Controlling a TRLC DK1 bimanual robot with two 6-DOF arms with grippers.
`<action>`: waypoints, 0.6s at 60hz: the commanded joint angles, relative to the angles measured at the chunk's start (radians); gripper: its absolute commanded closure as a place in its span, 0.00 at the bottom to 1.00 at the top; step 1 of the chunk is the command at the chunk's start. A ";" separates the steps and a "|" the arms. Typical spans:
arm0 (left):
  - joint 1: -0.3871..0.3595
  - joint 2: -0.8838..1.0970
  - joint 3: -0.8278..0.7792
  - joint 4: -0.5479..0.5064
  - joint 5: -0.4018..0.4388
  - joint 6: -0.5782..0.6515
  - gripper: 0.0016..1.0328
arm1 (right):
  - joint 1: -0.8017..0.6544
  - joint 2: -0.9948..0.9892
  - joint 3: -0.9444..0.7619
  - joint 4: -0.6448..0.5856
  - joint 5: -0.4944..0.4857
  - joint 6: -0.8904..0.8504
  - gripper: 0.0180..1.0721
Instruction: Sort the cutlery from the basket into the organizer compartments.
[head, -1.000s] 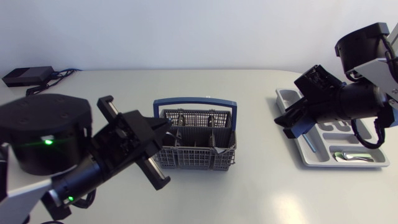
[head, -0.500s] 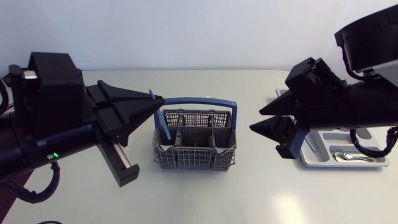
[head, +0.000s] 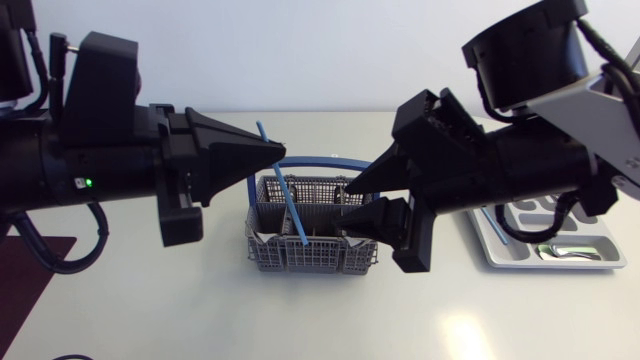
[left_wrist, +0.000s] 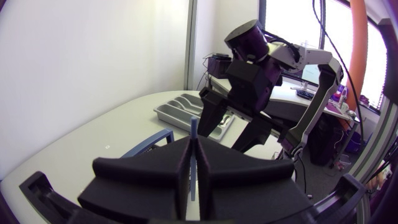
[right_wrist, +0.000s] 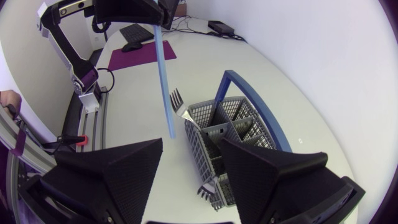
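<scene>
The left gripper (head: 272, 150) is clenched on a slim blue cutlery piece (head: 288, 195). It hangs tilted above the left side of the grey mesh basket with a blue hoop handle (head: 312, 258), and its lower tip is clear of the basket. The right gripper (head: 350, 202), fingers spread and grasping nothing, hovers at the basket's right side. The light grey organizer tray (head: 545, 264) lies to the right, with shiny metal cutlery (head: 565, 250) in its near compartment.

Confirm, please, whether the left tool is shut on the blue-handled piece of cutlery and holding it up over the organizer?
Not quite: the left tool is shut on the blue-handled piece of cutlery, but holds it up at the basket, not over the organizer, as the head view shows.
</scene>
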 joint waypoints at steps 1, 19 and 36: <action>0.016 0.035 0.053 -0.006 0.042 -0.036 0.97 | 0.010 0.037 0.038 0.022 -0.023 0.028 0.34; 0.000 0.117 0.119 -0.006 0.085 -0.049 0.97 | 0.018 0.109 0.077 0.051 -0.086 0.045 0.34; -0.018 0.177 0.175 -0.004 0.085 -0.071 0.97 | 0.021 0.134 0.077 0.090 -0.106 0.045 0.66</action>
